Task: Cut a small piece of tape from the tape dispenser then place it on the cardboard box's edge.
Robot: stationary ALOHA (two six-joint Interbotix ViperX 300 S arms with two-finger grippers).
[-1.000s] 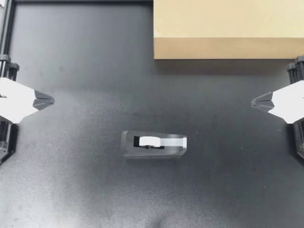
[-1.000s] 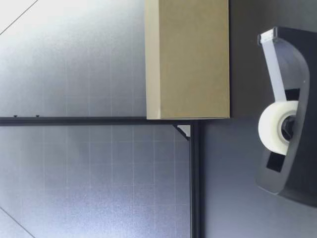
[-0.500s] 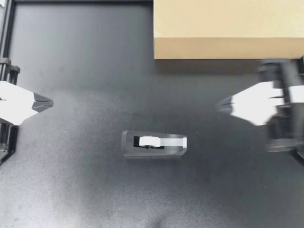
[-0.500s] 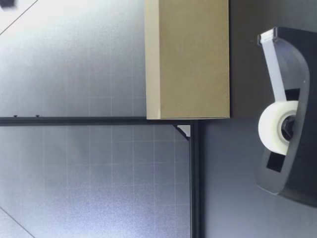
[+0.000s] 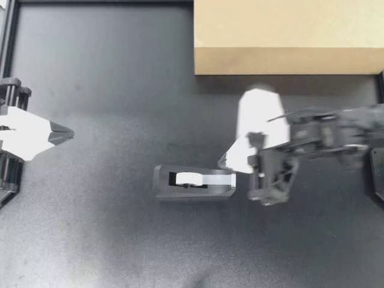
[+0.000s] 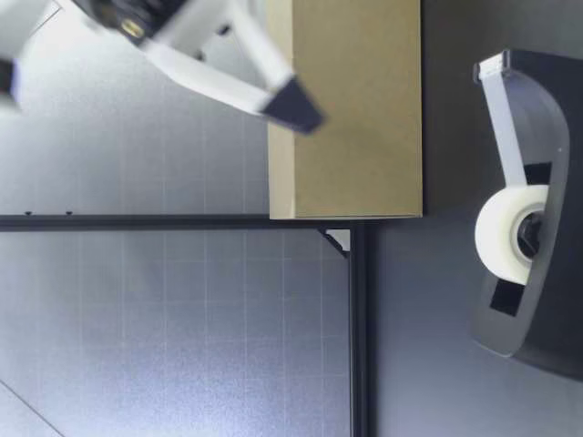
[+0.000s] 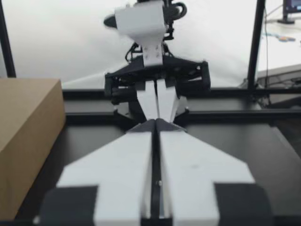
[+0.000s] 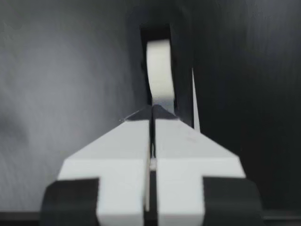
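Cardboard, plain and brown, is seen at the far edge of the black table (image 5: pixel 108 72). The cardboard box (image 5: pixel 288 36) is set there toward the right side, well apart from the tape dispenser (image 5: pixel 193 182), which is placed near the table's middle. The dispenser's dark body is turned with its cutter end toward the right arm. The white tape roll (image 5: pixel 185 178) is seated in it, and a strip of tape (image 5: pixel 219 178) is drawn from the roll to the cutter.

The right gripper (image 5: pixel 225 161) is found well above that cutter end, its two fingers pressed together with nothing between them (the arm is blurred in the top view). In the right wrist view the roll is seen just ahead of the joined tips.

The left gripper (image 5: pixel 67 133) is seen at the table's left side, well apart from the dispenser, its fingers likewise pressed together on nothing. In the low view the dispenser is shown upright on the table, nearer to the camera than the box.
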